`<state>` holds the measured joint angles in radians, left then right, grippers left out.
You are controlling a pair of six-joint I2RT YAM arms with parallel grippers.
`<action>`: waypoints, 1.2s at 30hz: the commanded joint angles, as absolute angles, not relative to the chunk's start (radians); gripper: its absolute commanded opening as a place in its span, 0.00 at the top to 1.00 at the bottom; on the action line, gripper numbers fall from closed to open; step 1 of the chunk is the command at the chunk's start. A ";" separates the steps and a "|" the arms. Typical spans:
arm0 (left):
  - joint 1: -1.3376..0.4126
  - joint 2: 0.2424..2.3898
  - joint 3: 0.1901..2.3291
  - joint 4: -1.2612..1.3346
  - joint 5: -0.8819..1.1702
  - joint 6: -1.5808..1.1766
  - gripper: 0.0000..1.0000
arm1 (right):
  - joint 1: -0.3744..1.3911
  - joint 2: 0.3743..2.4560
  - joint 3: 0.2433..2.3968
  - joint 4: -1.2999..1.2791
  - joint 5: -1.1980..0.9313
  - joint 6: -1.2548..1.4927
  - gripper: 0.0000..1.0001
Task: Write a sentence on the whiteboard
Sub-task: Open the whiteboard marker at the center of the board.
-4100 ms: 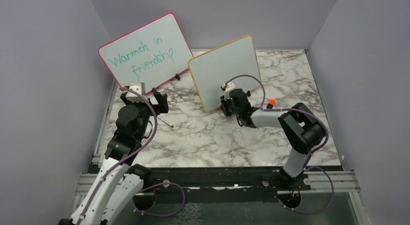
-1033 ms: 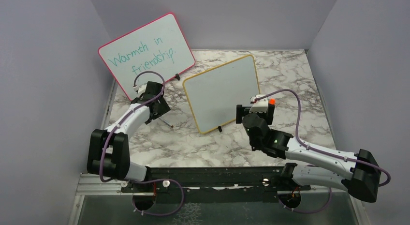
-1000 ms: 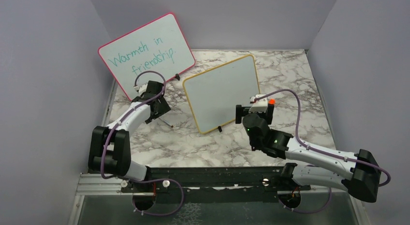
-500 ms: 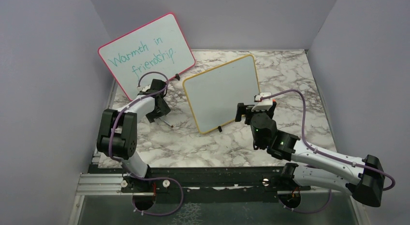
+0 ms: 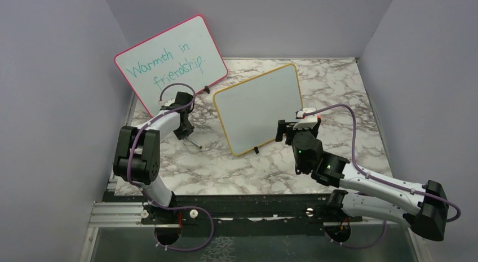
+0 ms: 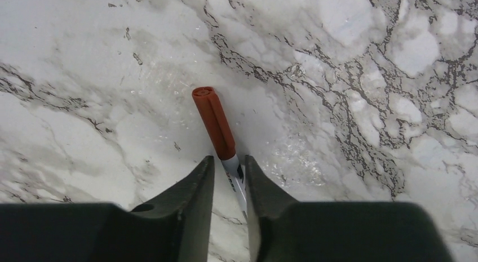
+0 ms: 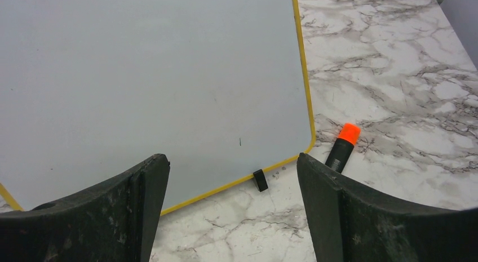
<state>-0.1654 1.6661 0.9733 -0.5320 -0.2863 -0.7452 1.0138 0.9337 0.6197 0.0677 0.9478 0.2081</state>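
Observation:
The whiteboard (image 5: 259,107) with the yellow-orange frame stands tilted on small black feet at mid-table; its face (image 7: 152,76) is blank and no sentence shows on it. A marker (image 6: 214,118) with a red-brown cap and white barrel lies on the marble left of the board. My left gripper (image 6: 230,160) points down at it, jaws closed in around the white barrel just below the cap; in the top view the left gripper (image 5: 183,127) is low over the table. My right gripper (image 7: 231,160) stands wide open and holds nothing, facing the board's lower right corner from the right (image 5: 297,128).
A larger pink-framed board (image 5: 169,59) with teal writing leans at the back left, just behind my left arm. A black marker with an orange cap (image 7: 342,148) lies on the table right of the yellow board. Purple walls enclose the sides and the back.
The left jaws have narrowed from wide apart to snug around the marker. The right arm moved slightly towards the yellow board's right edge, and its jaws opened wide.

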 commanded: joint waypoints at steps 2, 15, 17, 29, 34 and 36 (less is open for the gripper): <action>-0.160 1.622 0.918 -0.544 -0.269 -0.756 0.83 | 1.019 0.913 0.604 0.094 0.925 0.210 0.13; -0.158 1.329 0.847 -0.556 -0.218 -0.757 1.00 | 1.019 0.893 0.573 0.130 0.769 0.222 0.16; -0.158 1.261 0.839 -0.553 -0.189 -0.754 1.00 | 1.019 0.894 0.569 0.153 0.724 0.218 0.17; -0.203 0.917 0.847 -0.486 0.049 -0.797 1.00 | 1.021 0.989 0.601 0.278 0.396 0.210 0.27; -0.281 0.857 0.789 -0.345 0.128 -0.894 1.00 | 1.023 1.030 0.610 0.350 0.322 0.250 0.29; -0.324 0.823 0.778 -0.318 0.086 -0.924 1.00 | 1.023 1.043 0.617 0.371 0.291 0.269 0.30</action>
